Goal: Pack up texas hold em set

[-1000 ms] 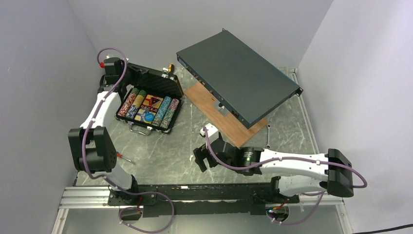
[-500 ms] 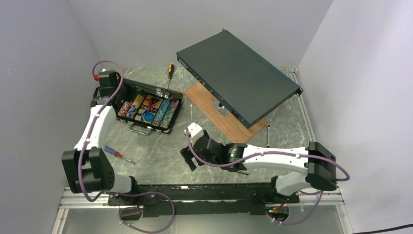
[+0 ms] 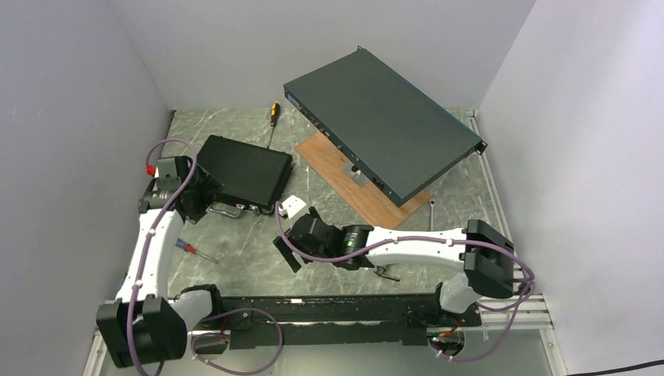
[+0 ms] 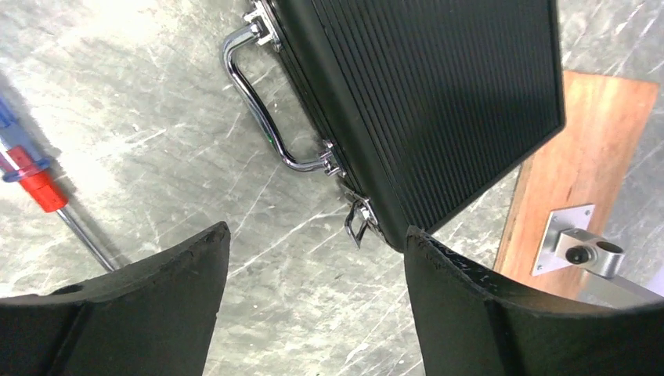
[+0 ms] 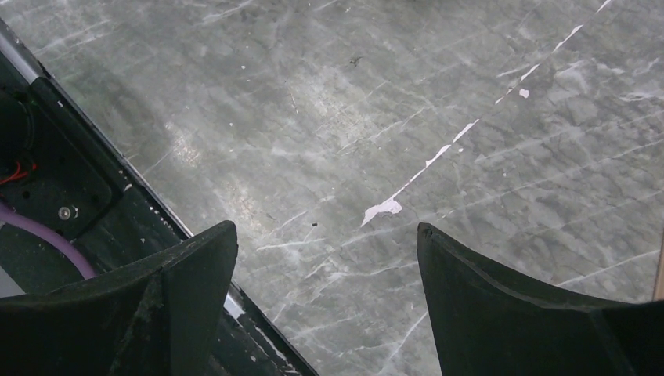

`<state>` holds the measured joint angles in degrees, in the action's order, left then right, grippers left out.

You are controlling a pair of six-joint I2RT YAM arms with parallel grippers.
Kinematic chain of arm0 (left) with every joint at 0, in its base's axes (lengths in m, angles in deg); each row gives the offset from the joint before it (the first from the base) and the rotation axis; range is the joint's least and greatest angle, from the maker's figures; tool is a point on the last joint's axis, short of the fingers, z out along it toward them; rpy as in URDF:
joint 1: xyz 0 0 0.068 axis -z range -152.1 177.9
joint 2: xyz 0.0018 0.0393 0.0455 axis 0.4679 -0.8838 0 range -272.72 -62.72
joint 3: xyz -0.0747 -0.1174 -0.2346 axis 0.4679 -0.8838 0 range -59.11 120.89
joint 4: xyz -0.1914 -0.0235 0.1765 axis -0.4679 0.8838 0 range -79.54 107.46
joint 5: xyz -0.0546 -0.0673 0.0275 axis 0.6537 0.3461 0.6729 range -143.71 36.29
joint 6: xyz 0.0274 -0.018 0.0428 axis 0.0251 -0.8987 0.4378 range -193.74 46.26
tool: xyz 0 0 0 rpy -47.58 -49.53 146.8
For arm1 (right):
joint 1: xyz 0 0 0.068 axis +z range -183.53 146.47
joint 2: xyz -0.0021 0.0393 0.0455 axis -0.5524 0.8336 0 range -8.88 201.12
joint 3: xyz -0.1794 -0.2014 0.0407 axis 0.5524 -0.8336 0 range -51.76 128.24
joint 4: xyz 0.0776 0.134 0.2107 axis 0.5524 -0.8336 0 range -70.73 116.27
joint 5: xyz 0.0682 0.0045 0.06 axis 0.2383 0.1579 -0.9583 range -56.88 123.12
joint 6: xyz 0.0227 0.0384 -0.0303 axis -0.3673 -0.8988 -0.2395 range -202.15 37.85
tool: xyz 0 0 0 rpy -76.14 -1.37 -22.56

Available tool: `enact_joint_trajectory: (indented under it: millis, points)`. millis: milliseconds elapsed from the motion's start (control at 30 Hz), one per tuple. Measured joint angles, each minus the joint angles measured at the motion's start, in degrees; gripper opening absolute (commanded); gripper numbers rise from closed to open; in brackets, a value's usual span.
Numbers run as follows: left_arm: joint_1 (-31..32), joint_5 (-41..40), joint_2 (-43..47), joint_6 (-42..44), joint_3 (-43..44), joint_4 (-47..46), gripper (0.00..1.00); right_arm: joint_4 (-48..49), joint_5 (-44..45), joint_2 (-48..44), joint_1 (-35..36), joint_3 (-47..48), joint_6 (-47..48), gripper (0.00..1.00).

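Texas hold em case (image 3: 244, 171), lid down, latch (image 4: 359, 221) loose, lies just upper-right of my L gripper (image 4: 313, 235), jaws released/empty; R gripper (image 3: 286, 252) released too, farther off.

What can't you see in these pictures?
- Inside the case: shut lid hides it, every view.
- Latches: too small in the top view.
- Tool by the right arm: arm covers most of it, top view.
- Screwdriver: handle cut by the left wrist view's edge.
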<state>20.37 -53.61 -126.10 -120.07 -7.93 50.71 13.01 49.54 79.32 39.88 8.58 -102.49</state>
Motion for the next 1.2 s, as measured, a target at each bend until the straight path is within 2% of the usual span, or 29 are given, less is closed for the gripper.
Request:
enact_joint_trajectory:
  millis: [167, 267, 367, 467, 533, 667, 800, 867, 933, 1033, 1133, 1200]
  points:
    - [0.0, -0.7, 6.1, 1.6, 0.1, 0.6, 0.77, -0.1, 0.0, 2.2, 0.0, 0.9, -1.8, 0.87]
    - [-0.1, 4.4, 6.9, 5.3, -0.2, -4.4, 0.65, -0.2, 0.0, 3.5, 0.0, 1.9, -2.4, 0.97]
    - [0.0, 11.9, 2.1, 8.3, 0.9, -9.5, 0.61, -0.5, 0.2, 5.5, 0.0, 3.6, -2.5, 1.0]
    - [-0.2, 19.2, -7.3, 10.9, 4.9, -12.1, 0.53, -1.3, 1.0, 9.1, -0.2, 8.2, -2.5, 0.99]
    - [-1.2, 23.5, -12.6, 11.8, 7.2, -13.4, 0.52, -1.4, 1.3, 10.8, -0.3, 10.6, -2.3, 0.97]
    - [-5.5, 33.2, -23.1, 13.1, 12.3, -17.1, 0.53, -1.0, 1.2, 13.4, -1.4, 14.9, -2.0, 0.87]
    - [-8.1, 37.1, -28.1, 13.8, 12.4, -19.4, 0.48, -0.2, 0.8, 15.9, -3.8, 17.8, -1.2, 0.76]
    - [-8.5, 39.3, -30.2, 13.7, 12.0, -20.7, 0.46, 0.7, 0.3, 17.4, -5.0, 19.1, -0.4, 0.68]
    - [-8.7, 40.6, -31.9, 13.7, 11.6, -21.2, 0.44, 1.6, -0.8, 19.1, -6.4, 20.4, 0.5, 0.55]
    - [-9.0, 41.3, -33.4, 13.7, 10.4, -22.1, 0.38, 3.1, -3.0, 22.6, -8.7, 23.3, 1.5, 0.42]
    - [-9.3, 41.5, -35.3, 13.6, 10.0, -21.9, 0.32, 4.8, -5.7, 26.6, -11.3, 26.6, 2.2, 0.35]
    - [-9.6, 41.6, -36.4, 12.9, 10.0, -21.7, 0.23, 5.5, -7.4, 28.7, -12.5, 28.3, 2.5, 0.31]
